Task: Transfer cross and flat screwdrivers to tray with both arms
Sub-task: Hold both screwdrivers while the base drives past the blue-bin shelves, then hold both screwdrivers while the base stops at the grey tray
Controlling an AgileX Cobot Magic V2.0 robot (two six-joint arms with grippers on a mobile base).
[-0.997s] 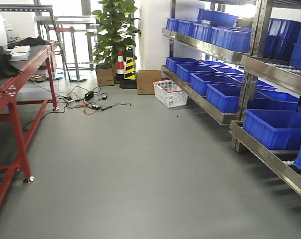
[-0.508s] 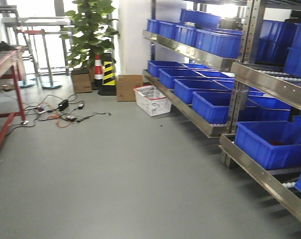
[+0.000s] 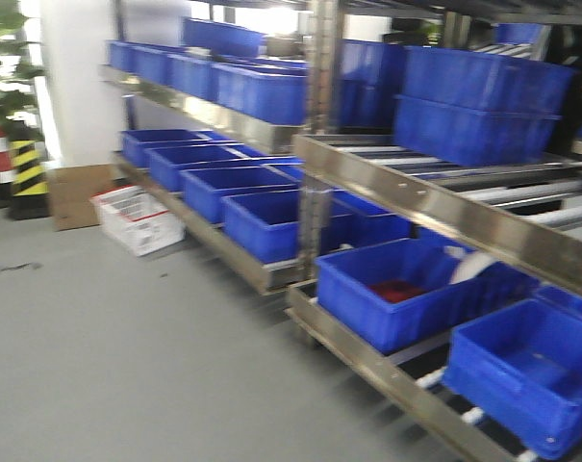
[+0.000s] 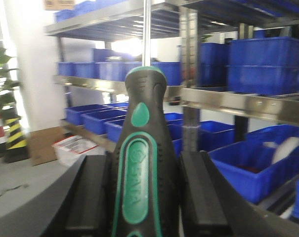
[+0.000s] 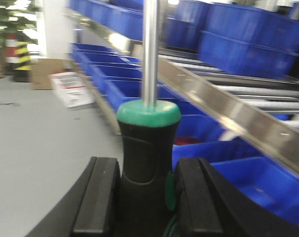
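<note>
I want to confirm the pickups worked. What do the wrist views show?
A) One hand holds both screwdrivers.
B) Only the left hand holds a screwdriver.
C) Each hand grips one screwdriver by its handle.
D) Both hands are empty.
C: the left hand is shut on the green-and-black screwdriver, and the right hand on the black-handled screwdriver with a green collar.

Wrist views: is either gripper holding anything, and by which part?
Both are. The left gripper clamps a green-and-black screwdriver by its handle; the right gripper clamps a second screwdriver by its handle.
</note>
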